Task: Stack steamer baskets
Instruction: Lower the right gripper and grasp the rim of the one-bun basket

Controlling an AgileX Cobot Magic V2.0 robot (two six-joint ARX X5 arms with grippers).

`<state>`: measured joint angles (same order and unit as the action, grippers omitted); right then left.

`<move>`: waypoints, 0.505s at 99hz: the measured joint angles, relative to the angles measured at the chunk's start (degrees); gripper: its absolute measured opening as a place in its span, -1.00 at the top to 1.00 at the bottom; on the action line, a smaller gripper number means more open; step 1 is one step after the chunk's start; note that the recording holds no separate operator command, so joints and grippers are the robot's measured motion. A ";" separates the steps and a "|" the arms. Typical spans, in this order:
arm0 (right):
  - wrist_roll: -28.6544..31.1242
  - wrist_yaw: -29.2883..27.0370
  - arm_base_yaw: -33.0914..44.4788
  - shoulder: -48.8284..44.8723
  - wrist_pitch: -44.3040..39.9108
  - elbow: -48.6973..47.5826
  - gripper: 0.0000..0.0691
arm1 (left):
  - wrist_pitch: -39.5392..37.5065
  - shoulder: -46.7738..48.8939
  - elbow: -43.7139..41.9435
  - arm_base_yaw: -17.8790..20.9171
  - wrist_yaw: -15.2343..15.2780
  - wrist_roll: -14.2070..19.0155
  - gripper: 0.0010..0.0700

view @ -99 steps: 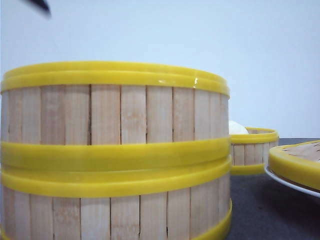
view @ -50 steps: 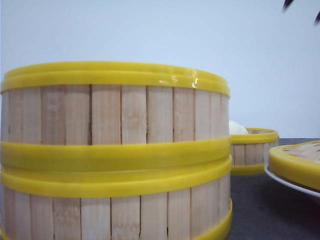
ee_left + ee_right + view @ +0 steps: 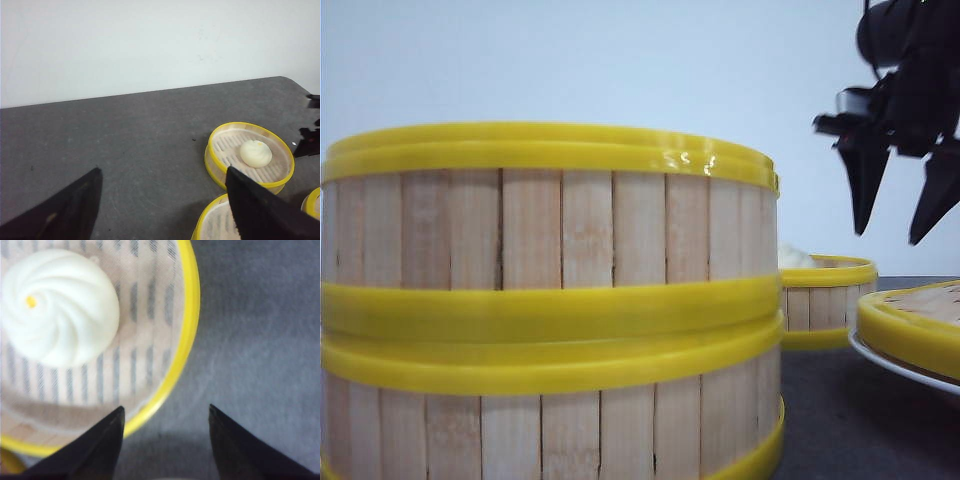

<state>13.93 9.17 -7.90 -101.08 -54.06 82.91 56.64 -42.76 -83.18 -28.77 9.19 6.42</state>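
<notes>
**Me:** On the left of the counter (image 3: 125,140), right up against the front camera, two steamer baskets (image 3: 550,300) already sit one on the other, the upper one square on the lower, yellow bands meeting. My left hand (image 3: 160,200) hangs above bare counter with its fingers spread wide and nothing between them.

**Partner:** So which one is left to move?

**Me:** Further right and farther back stands the single steamer basket with the bun (image 3: 825,295). From the left wrist it shows whole, the white bun (image 3: 256,153) lying off-centre on the slats. My right hand (image 3: 900,190) hangs above that side, fingers apart, empty. Its own camera looks straight down on the basket's yellow rim (image 3: 187,340), which runs just by one fingertip; the other fingertip is over grey counter.

**Partner:** How would you take it well?

**Me:** I'd judge the job is to straddle the wall: one finger inside, one outside, then close on the rim. The inner finger should come down clear of the bun, so I'd keep to this part of the rim, where the slats are bare. Lift level, or the bun rolls.

**Partner:** And at far right?

**Me:** A yellow-rimmed lid (image 3: 915,325) resting on a white plate (image 3: 890,365), just beside my path. I'd rise straight up before swinging left toward the stack.
</notes>
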 joint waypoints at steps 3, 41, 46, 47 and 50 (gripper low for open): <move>0.26 0.02 -0.15 -0.76 0.59 0.00 0.09 | 0.00 0.00 0.00 0.00 0.00 0.00 -0.34; 5.14 -0.17 -1.38 -8.20 2.69 0.00 0.49 | 3.28 0.00 0.00 0.00 0.00 -0.02 -0.34; 6.12 -0.50 -1.38 -8.33 2.75 0.00 0.66 | 3.74 0.00 0.00 0.00 0.00 -0.04 -0.34; 6.29 -0.66 -1.38 -8.33 2.75 0.00 0.69 | 3.78 0.00 0.00 0.00 0.00 -0.04 -0.34; 6.64 -0.37 -1.36 -8.24 3.04 0.02 0.78 | 3.85 0.00 0.00 0.00 0.00 -0.11 -0.34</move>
<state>20.58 8.80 -9.26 -109.32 -51.03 82.94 60.49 -42.76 -83.18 -28.77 9.19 6.31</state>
